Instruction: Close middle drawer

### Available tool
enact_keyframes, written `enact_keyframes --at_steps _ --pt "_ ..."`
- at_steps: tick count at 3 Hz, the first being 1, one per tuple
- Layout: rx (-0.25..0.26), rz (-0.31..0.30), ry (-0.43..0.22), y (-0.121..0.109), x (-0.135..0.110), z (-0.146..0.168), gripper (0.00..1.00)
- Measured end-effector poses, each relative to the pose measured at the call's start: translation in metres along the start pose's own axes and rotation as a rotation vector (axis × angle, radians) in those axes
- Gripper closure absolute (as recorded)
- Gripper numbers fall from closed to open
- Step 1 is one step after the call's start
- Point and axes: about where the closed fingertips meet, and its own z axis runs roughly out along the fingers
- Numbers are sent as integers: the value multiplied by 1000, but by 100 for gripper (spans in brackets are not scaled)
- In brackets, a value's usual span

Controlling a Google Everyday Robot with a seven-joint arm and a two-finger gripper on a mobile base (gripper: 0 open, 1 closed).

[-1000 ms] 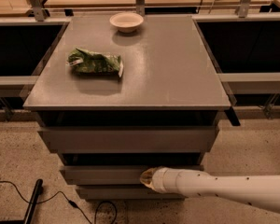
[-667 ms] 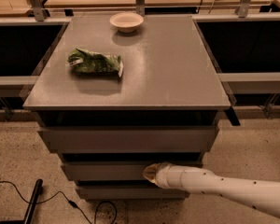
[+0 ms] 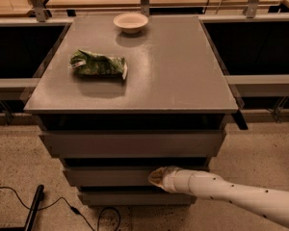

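Note:
The middle drawer (image 3: 106, 176) is the second grey flat front of the cabinet, below the taller top drawer (image 3: 130, 144) and above the lowest drawer (image 3: 130, 198). Its front stands only a little forward of the cabinet, with a thin dark gap above it. My gripper (image 3: 154, 177) comes in from the lower right on a white arm (image 3: 231, 194). Its tip presses against the middle drawer's front, right of centre.
A green chip bag (image 3: 98, 64) and a white bowl (image 3: 130, 22) rest on the grey cabinet top (image 3: 183, 66). Dark open bins flank the cabinet on both sides. A black cable (image 3: 77, 211) lies on the speckled floor at lower left.
The gripper has pushed forward with the middle drawer's front, which has slid back toward the cabinet. The arm now slants more steeply up from the lower right.

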Motion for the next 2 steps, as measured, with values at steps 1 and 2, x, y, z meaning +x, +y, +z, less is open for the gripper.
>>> enact_keyframes --at_steps 1,2 --pt "-47 17 -54 32 -9 8 100" --pt "-109 48 -132 79 -28 20 100"
